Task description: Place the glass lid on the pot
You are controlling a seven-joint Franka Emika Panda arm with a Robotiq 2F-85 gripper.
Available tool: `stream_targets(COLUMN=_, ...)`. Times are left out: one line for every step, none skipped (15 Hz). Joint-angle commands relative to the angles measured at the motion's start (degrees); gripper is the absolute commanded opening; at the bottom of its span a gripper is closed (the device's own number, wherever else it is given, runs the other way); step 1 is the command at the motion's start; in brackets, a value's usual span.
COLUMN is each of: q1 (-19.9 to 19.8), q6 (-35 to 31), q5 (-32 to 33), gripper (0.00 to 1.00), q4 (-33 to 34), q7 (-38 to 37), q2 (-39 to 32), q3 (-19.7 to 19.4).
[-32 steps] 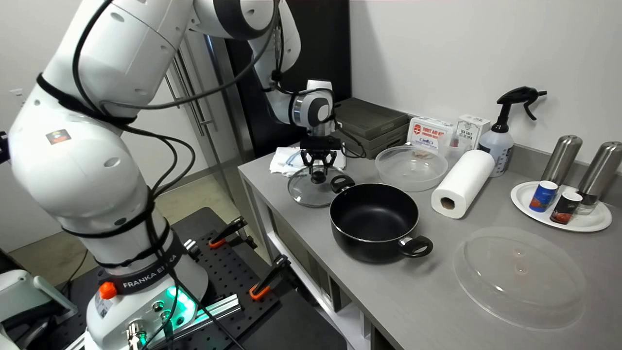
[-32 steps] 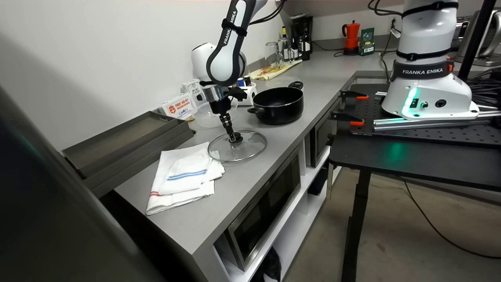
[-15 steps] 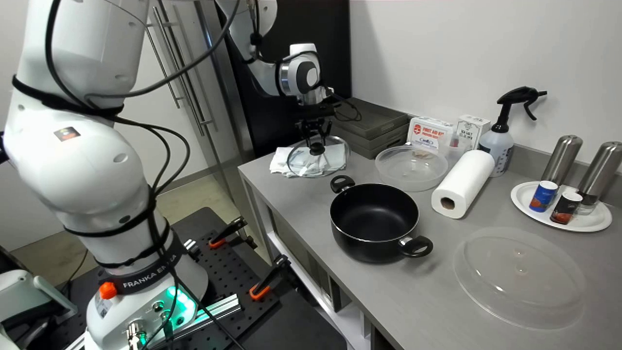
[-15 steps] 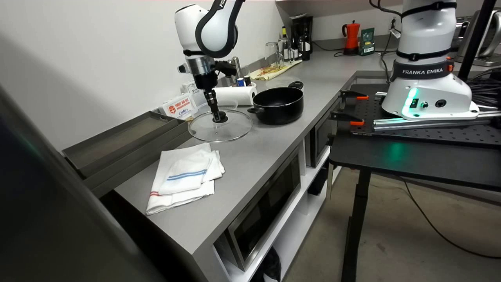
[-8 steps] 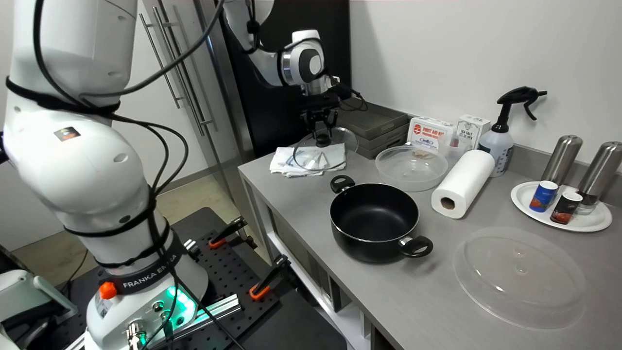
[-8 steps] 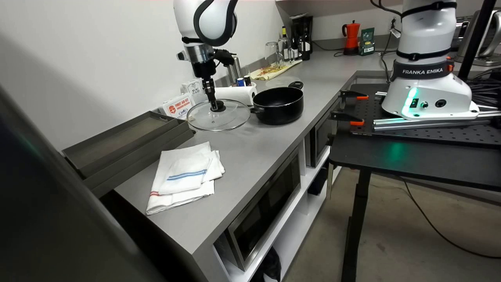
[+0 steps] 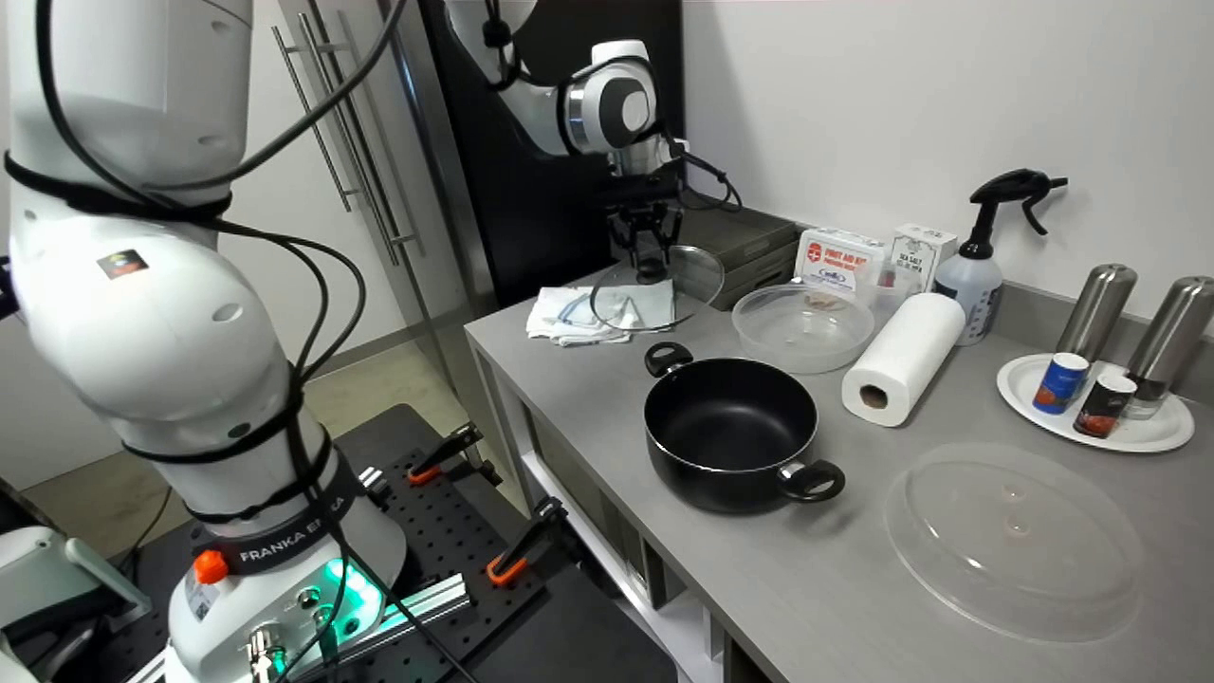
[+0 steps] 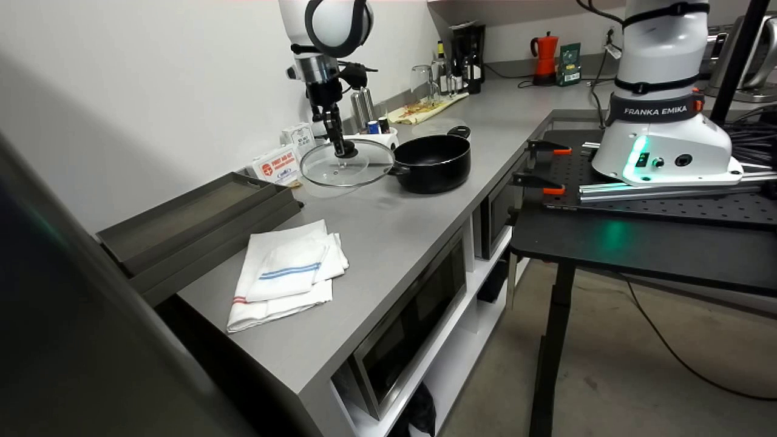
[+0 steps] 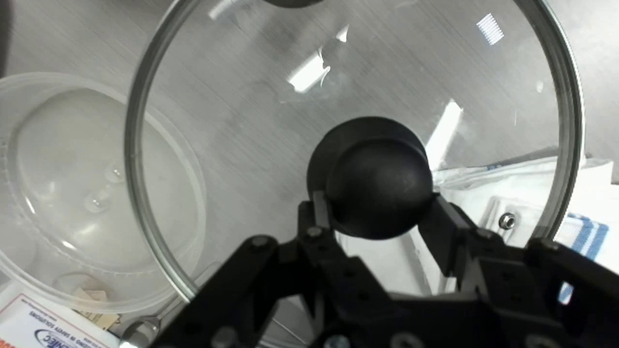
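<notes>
The glass lid [image 7: 697, 275] is clear, with a silvery rim and a black knob. It hangs in the air above the counter, slightly tilted, and in an exterior view [image 8: 373, 173] its edge overlaps the pot's near handle. My gripper [image 9: 378, 205] is shut on the knob [image 9: 379, 179], with one finger [image 9: 319, 210] on each side. The gripper also shows in both exterior views [image 7: 651, 261] [image 8: 341, 150]. The black pot [image 7: 707, 486] stands uncovered on the counter, apart from the lid; it also shows in an exterior view [image 8: 440, 179].
A folded white towel [image 8: 285, 273] lies below. Grey stacked trays [image 8: 200, 224] stand by the wall. A clear plastic bowl [image 7: 804, 351], a paper towel roll [image 7: 906, 356] and a first aid box [image 7: 839, 256] are behind the pot. A large clear disc [image 7: 1015, 569] lies beyond it.
The lid rested on the counter at first, with my gripper at its knob. It has risen with the gripper, first moved back toward the wall, then shifted toward the pot side. The pot has not moved.
</notes>
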State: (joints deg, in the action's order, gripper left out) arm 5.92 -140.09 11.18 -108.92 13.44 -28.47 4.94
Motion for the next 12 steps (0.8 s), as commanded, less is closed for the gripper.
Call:
stream_targets(q1=-2.4, q6=2.1, q5=-2.1, gripper=0.23, q4=-0.9, q7=-0.2, q2=2.4, q3=-0.4)
stream_targets(q1=-3.3, q6=2.3, q5=-2.8, gripper=0.23, q4=-0.7, q7=0.1, q2=2.3, q3=-0.5)
stream_targets(q1=-4.4, q6=2.6, q5=-3.6, gripper=0.23, q4=-0.7, q7=0.5, q2=2.3, q3=-0.6)
stream_targets(q1=-5.5, q6=2.8, q5=-4.5, gripper=0.23, q4=-0.6, q7=0.9, q2=2.2, q3=-0.7)
stream_targets(q1=-6.5, q6=3.1, q5=-5.4, gripper=0.23, q4=-0.3, q7=1.0, q2=2.1, q3=-0.7)
stream_targets(q1=-7.6, q6=3.2, q5=-6.5, gripper=0.23, q4=-0.3, q7=1.4, q2=2.0, q3=-0.8)
stream_targets(q1=-8.9, q6=3.3, q5=-7.7, gripper=0.23, q4=-0.4, q7=1.8, q2=2.0, q3=-0.9)
stream_targets(q1=-9.9, q6=3.4, q5=-8.8, gripper=0.23, q4=-0.2, q7=2.1, q2=1.9, q3=-0.9)
stream_targets(q1=-10.9, q6=3.5, q5=-9.8, gripper=0.23, q4=-0.3, q7=2.4, q2=2.0, q3=-1.1)
stream_targets(q1=-11.8, q6=3.7, q5=-10.8, gripper=0.23, q4=-0.1, q7=2.7, q2=1.7, q3=-1.2)
stream_targets(q1=-12.8, q6=4.0, q5=-11.7, gripper=0.23, q4=-0.1, q7=3.1, q2=1.6, q3=-1.3)
stream_targets(q1=-13.5, q6=4.2, q5=-12.5, gripper=0.23, q4=0.0, q7=3.3, q2=1.4, q3=-1.5)
